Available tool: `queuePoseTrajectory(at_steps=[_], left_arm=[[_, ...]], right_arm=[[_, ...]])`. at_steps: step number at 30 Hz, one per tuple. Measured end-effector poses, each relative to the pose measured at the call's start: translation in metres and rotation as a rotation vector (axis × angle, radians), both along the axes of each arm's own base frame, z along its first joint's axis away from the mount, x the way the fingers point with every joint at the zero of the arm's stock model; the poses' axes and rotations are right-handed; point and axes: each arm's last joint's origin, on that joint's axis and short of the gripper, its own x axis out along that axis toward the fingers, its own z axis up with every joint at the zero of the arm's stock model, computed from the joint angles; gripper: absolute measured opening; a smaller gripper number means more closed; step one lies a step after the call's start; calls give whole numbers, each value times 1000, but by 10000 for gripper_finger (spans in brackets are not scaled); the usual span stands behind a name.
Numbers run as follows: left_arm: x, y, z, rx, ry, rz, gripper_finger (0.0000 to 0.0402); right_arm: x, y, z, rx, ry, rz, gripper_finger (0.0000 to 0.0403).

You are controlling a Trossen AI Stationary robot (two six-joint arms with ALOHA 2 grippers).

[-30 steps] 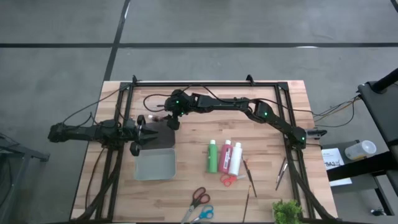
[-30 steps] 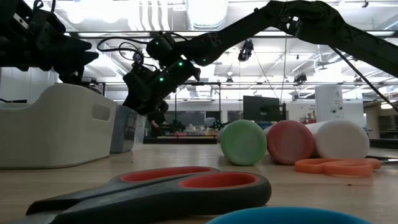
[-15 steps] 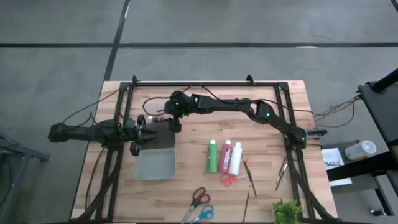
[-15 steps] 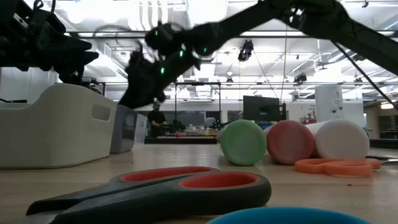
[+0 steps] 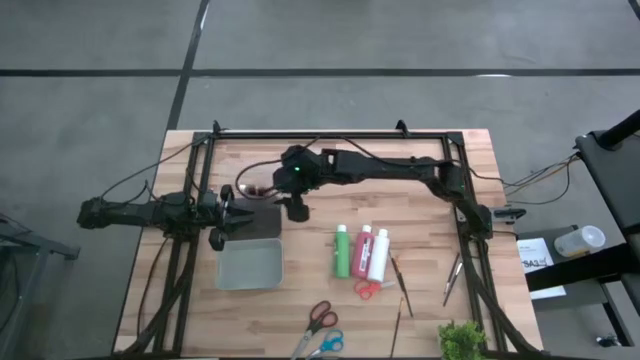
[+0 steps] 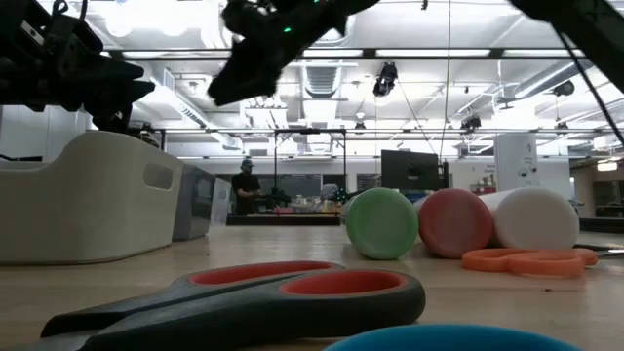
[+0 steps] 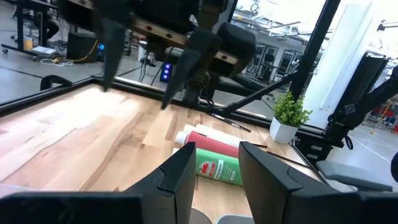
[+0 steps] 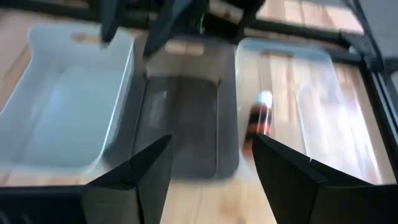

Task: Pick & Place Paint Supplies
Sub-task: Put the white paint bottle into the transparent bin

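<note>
The green [image 5: 342,251], red [image 5: 362,246] and white [image 5: 379,254] paint bottles lie side by side on their sides on the table, right of the bins. In the low view they show end on: green [image 6: 381,223], red [image 6: 455,222], white [image 6: 536,218]. Thin brown-handled brushes [image 5: 401,283] lie flat just right of them. My right gripper [image 5: 297,209] hangs open and empty above the table beside the bins [image 8: 208,174]. My left gripper [image 5: 232,215] is open and empty over the dark bin's left end [image 7: 217,180].
Three bins stand in a row: a white one [image 8: 68,112], a dark grey one [image 8: 183,121] and a clear one [image 8: 298,106] with a brown bottle [image 8: 260,118] lying in it. Scissors [image 5: 320,317], orange scissors [image 5: 367,290] and a small plant [image 5: 460,340] are nearer the near edge.
My right gripper has risen well above the table and drawn away from the clear bin toward the near and right side. The left arm and the paint bottles have stayed where they were.
</note>
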Motion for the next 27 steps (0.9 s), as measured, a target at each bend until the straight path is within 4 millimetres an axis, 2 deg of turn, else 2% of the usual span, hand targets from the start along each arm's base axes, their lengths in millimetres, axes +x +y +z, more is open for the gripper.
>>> queuePoseTrajectory(at_steps=[6,13,16,20,24,27], left_arm=[[0,0,0,0,1,0,130],[0,0,-1,0,6,0,130],[0,0,-1,0,6,0,130],[0,0,0,0,5,0,130],[0,0,0,0,5,0,130],[0,0,0,0,5,0,130]], right_arm=[[-45,30,10,-3,33,21,217],[-127,54,20,-97,79,-193,217],[-163,63,31,-17,28,-266,217],[-200,67,34,137,-5,-397,217],[-228,71,30,195,-27,-560,217],[-243,73,21,234,11,-673,217]])
